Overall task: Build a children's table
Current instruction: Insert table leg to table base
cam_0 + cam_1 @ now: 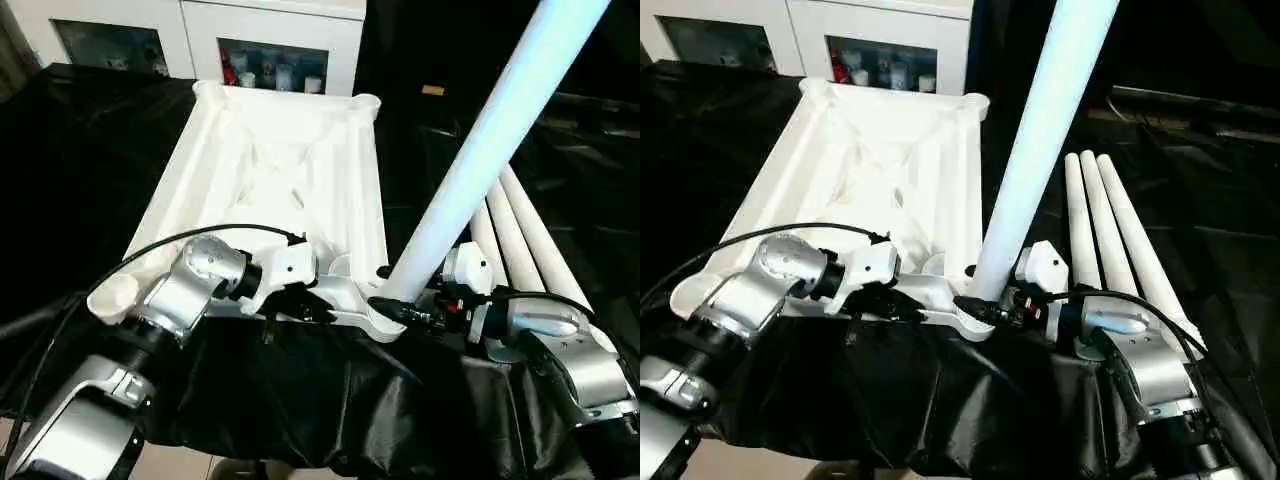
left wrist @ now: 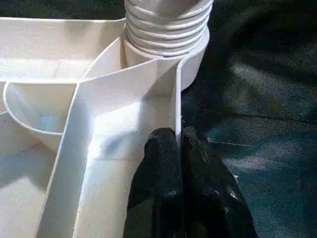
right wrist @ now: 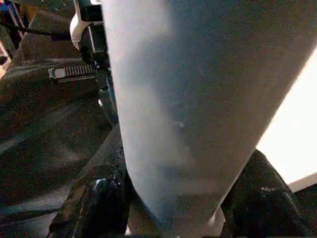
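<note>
White plastic leg (image 1: 480,150) stands nearly upright, its threaded end seated in the near right corner socket (image 2: 190,54) of the upturned table top (image 1: 290,170). The right gripper (image 1: 415,312) clamps the leg's base. The left gripper (image 2: 178,163), just beside the socket, pinches the rim wall; three spare legs (image 1: 1110,230) lie to the right.

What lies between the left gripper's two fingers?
In the left wrist view, the left gripper pinches the tabletop's thin side wall below the threaded leg.
</note>
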Motion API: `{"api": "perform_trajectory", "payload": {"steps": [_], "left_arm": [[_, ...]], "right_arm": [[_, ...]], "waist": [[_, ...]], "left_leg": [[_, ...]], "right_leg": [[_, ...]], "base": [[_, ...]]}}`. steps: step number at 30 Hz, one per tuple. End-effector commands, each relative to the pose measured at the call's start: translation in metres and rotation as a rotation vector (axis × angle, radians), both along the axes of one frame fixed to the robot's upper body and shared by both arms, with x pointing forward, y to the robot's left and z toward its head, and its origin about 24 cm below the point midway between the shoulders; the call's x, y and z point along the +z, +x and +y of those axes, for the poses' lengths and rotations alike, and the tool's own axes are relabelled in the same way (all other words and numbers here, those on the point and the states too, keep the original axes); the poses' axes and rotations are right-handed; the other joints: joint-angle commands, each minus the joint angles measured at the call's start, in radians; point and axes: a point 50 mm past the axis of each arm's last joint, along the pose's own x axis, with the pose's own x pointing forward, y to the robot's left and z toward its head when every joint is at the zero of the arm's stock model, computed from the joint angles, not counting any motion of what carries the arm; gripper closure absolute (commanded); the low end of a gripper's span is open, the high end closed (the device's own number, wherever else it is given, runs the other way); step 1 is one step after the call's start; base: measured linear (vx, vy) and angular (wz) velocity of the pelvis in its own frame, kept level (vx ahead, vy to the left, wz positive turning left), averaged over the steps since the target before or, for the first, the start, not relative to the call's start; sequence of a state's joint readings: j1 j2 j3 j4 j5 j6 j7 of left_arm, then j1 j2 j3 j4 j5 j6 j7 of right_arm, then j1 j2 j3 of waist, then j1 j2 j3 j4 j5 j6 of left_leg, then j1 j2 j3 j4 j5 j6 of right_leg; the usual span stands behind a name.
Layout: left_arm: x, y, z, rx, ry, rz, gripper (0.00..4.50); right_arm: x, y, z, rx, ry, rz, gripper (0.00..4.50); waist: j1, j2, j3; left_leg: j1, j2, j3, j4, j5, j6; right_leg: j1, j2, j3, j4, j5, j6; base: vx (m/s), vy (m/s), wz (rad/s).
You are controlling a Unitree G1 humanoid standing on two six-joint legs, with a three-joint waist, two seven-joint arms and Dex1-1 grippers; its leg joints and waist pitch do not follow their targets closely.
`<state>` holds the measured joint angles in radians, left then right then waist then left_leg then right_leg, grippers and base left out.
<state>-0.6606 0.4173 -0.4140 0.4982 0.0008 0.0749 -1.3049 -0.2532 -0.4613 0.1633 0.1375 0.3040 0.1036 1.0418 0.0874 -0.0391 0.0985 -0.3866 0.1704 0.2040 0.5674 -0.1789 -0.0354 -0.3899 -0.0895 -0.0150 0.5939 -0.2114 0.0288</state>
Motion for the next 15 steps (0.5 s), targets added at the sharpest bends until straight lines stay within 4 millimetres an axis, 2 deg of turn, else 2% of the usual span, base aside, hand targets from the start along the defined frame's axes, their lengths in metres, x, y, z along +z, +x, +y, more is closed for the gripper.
{"api": "perform_trajectory", "payload": {"steps": [1, 2, 4, 5, 6, 7, 8, 9, 10, 11, 12, 13, 14, 15], "left_arm": [[0.015, 0.008, -0.001, 0.025, -0.025, -0.069, 4.50], [0.015, 0.009, -0.001, 0.039, -0.029, -0.077, 4.50], [0.015, 0.010, -0.002, 0.061, -0.041, -0.081, 4.50], [0.016, 0.010, -0.003, 0.082, -0.054, -0.085, 4.50], [0.016, 0.010, -0.005, 0.110, -0.072, -0.089, 4.50], [0.017, 0.010, -0.006, 0.130, -0.087, -0.088, 4.50], [0.017, 0.009, -0.008, 0.159, -0.109, -0.093, 4.50], [0.018, 0.009, -0.010, 0.202, -0.134, -0.105, 4.50], [0.018, 0.009, -0.011, 0.234, -0.143, -0.115, 4.50], [0.019, 0.009, -0.011, 0.256, -0.149, -0.122, 4.50], [0.019, 0.009, -0.011, 0.256, -0.149, -0.122, 4.50], [0.019, 0.011, -0.012, 0.343, -0.159, -0.149, 4.50], [0.019, 0.011, -0.012, 0.388, -0.164, -0.163, 4.50], [0.020, 0.012, -0.013, 0.437, -0.168, -0.182, 4.50]], "right_arm": [[-0.048, -0.015, 0.001, 0.000, -0.079, 0.230, 2.59], [-0.049, -0.009, 0.002, -0.040, -0.072, 0.226, 2.59], [-0.050, -0.002, 0.002, -0.099, -0.072, 0.213, 2.59], [-0.051, 0.003, 0.002, -0.152, -0.073, 0.204, 2.59], [-0.052, 0.010, 0.003, -0.217, -0.073, 0.195, 2.59], [-0.053, 0.015, 0.003, -0.253, -0.069, 0.192, 2.59], [-0.054, 0.019, 0.005, -0.295, -0.059, 0.189, 2.59], [-0.056, 0.025, 0.008, -0.352, -0.046, 0.190, 2.59], [-0.056, 0.029, 0.010, -0.383, -0.039, 0.190, 2.59], [-0.057, 0.031, 0.012, -0.402, -0.036, 0.191, 2.59], [-0.057, 0.031, 0.012, -0.402, -0.036, 0.191, 2.59], [-0.058, 0.037, 0.016, -0.453, -0.021, 0.194, 2.59], [-0.058, 0.040, 0.018, -0.477, -0.012, 0.197, 2.59], [-0.059, 0.042, 0.020, -0.497, -0.003, 0.202, 2.59]], "waist": [[-0.002, 0.005, -0.036], [-0.006, 0.005, -0.035], [-0.008, 0.004, -0.032], [-0.009, 0.005, -0.030], [-0.012, 0.002, -0.032], [-0.022, 0.003, -0.032], [-0.026, 0.000, -0.033], [-0.033, -0.001, -0.034], [-0.036, -0.001, -0.034], [-0.040, -0.001, -0.030], [-0.040, -0.001, -0.030], [-0.038, -0.001, -0.032], [-0.043, -0.003, -0.023], [-0.044, -0.002, -0.025]], "left_leg": [[0.027, 0.068, -0.029, -0.082, -0.249, 0.045], [0.026, 0.068, -0.030, -0.084, -0.262, 0.039], [0.028, 0.070, -0.032, -0.090, -0.313, 0.011], [0.027, 0.070, -0.033, -0.092, -0.324, 0.004], [0.027, 0.070, -0.034, -0.094, -0.329, -0.003], [0.019, 0.067, -0.042, -0.099, -0.350, -0.029], [0.016, 0.067, -0.043, -0.100, -0.347, -0.035], [0.008, 0.066, -0.045, -0.100, -0.330, -0.038], [0.006, 0.066, -0.045, -0.100, -0.324, -0.037], [0.014, 0.065, -0.041, -0.099, -0.336, -0.032], [0.014, 0.065, -0.041, -0.099, -0.336, -0.032], [0.020, 0.064, -0.036, -0.094, -0.335, -0.025], [0.012, 0.063, -0.038, -0.098, -0.334, -0.010], [0.017, 0.065, -0.037, -0.096, -0.338, -0.013]], "right_leg": [[0.018, -0.061, 0.031, -0.065, -0.138, -0.276], [0.015, -0.062, 0.031, -0.067, -0.163, -0.279], [0.013, -0.066, 0.033, -0.076, -0.257, -0.258], [0.011, -0.066, 0.033, -0.078, -0.277, -0.253], [0.012, -0.067, 0.033, -0.078, -0.290, -0.250], [0.014, -0.071, 0.030, -0.079, -0.352, -0.233], [0.015, -0.070, 0.029, -0.079, -0.358, -0.225], [0.017, -0.069, 0.028, -0.076, -0.341, -0.219], [0.018, -0.068, 0.027, -0.075, -0.329, -0.218], [0.007, -0.064, 0.030, -0.080, -0.325, -0.217], [0.007, -0.064, 0.030, -0.080, -0.325, -0.217], [0.004, -0.063, 0.033, -0.081, -0.318, -0.216], [0.006, -0.065, 0.033, -0.086, -0.345, -0.215], [0.003, -0.064, 0.034, -0.086, -0.358, -0.214]], "base": [[0.000, 0.000, 0.00], [0.000, 0.000, 0.00], [0.000, 0.000, 0.00], [0.000, 0.000, 0.00], [0.000, 0.000, 0.00], [0.000, 0.000, 0.00], [0.000, 0.000, 0.00], [0.000, 0.000, 0.00], [-0.030, 0.013, -0.18], [0.000, 0.000, 0.00], [0.000, 0.000, 0.00], [0.000, 0.000, 0.00], [0.000, 0.000, 0.00], [0.000, 0.000, 0.00]]}}
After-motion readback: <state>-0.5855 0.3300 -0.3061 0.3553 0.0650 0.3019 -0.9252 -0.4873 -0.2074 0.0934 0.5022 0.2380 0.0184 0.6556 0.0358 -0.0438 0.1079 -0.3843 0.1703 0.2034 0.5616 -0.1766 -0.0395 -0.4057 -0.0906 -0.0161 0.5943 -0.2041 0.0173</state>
